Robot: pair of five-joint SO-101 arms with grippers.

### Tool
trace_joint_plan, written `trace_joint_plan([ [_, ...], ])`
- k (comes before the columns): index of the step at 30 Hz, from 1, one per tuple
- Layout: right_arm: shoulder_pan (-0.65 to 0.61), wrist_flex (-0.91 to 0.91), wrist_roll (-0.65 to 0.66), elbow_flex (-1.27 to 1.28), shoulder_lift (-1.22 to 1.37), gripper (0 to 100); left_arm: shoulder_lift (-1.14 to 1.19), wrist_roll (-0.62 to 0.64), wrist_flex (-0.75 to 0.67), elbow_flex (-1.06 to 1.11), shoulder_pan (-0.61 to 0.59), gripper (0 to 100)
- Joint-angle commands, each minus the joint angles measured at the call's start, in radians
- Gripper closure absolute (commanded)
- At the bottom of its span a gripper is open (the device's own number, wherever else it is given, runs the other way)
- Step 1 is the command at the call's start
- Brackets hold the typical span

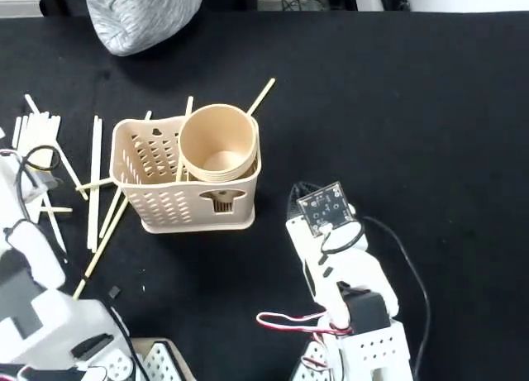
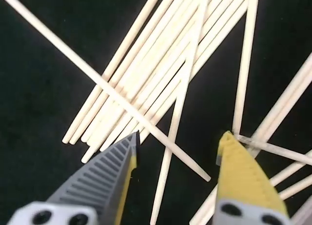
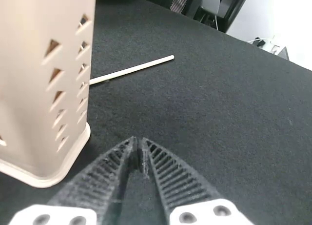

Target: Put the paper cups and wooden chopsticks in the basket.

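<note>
Wooden chopsticks [image 2: 146, 83]: thin, straight, pale rods. Judged light, stiff and smooth, so prone to roll or slip. They lie in a loose crossed pile on the bench [image 1: 413, 108], at 9 o'clock of the basket [image 1: 186, 203].
Grip point: across mid-length of a stick lying clear of the bundle, since crossed neighbours may lift with it.
Paper cups [image 1: 219, 141]: nested, thin-walled, crushable. They sit in the basket's 3 o'clock half.
Basket: rigid beige plastic with perforated walls, upright.
Left end effector [image 2: 181, 137]: spread wide, empty, above the pile.
Right end effector [image 3: 139, 147]: fingers together, empty, at 4 o'clock of the basket.

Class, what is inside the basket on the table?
Nested paper cups and at least one wooden chopstick stand inside the basket; the cups hide the floor beneath them.
</note>
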Motion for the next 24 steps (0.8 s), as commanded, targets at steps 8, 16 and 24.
trace_joint_plan([
  [8,0.011,-0.005,0.002,-0.005,-0.088,98.2,0.158,-0.006,-0.1,-0.054,-0.076,73],
  [16,0.011,-0.005,0.002,-0.005,-0.088,98.2,0.206,0.054,-0.117,-0.071,-0.001,76],
  [24,0.011,-0.005,0.002,-0.005,-0.088,98.2,0.206,0.071,-0.114,-0.085,0.028,97],
])
